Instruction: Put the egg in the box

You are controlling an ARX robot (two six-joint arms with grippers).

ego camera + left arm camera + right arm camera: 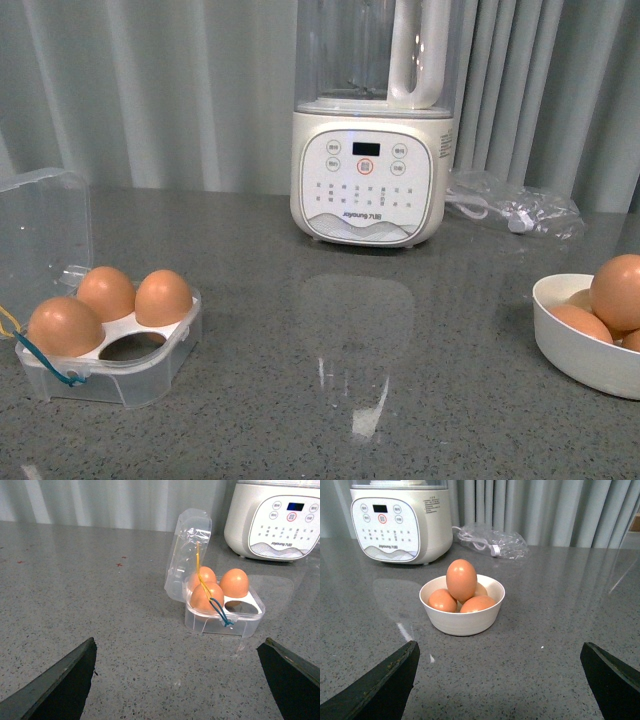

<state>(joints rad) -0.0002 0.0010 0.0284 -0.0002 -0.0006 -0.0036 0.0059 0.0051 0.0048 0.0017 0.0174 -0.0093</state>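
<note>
The box [150, 385] stands at the table's left with its clear lid [45, 235] swung up and open. It holds three brown eggs, and one hole [130, 347] of the white insert is bare. A white bowl [580, 365] at the right edge holds several more brown eggs, with one egg [618, 290] standing on top. In the right wrist view, my right gripper [500, 644] is open over bare table, short of the bowl [462, 622] and its top egg [461, 580]. My left gripper [180, 644] is open, short of the box [220, 625]. Neither arm shows in the front view.
A white Joyoung blender [370, 170] stands at the back centre. A clear plastic bag with a white cord [515, 205] lies to its right. Grey curtains hang behind the speckled grey table [350, 400].
</note>
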